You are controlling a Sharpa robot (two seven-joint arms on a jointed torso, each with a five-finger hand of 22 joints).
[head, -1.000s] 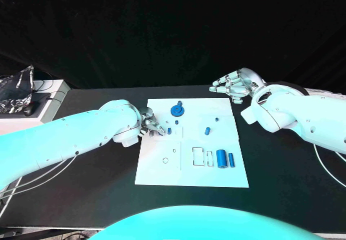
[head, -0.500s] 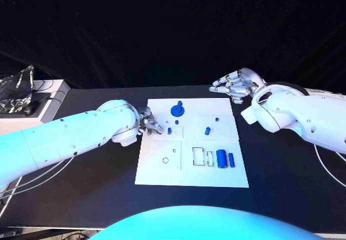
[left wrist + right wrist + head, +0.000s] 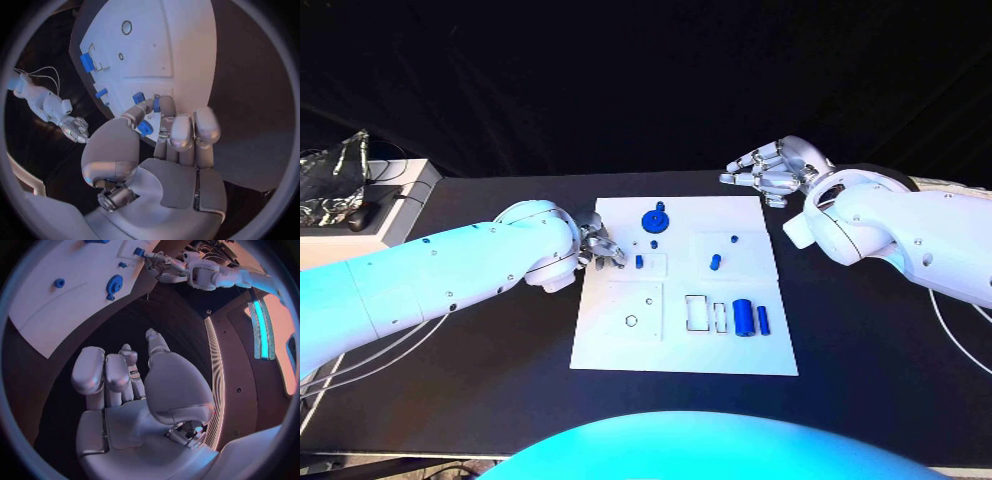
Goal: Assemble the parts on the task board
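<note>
Several blue parts (image 3: 744,318) lie loose on the task board (image 3: 682,345); left robot hand (image 3: 599,248) pinches a small blue part (image 3: 145,127) at nine o'clock; right robot hand (image 3: 764,170) curled, holding nothing.

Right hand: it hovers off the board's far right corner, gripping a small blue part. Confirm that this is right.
Not quite. The right hand does hover off the far right corner of the task board, but it holds nothing; the right wrist view shows its fingers curled over an empty palm. The left hand is the one at a small blue part.
</note>
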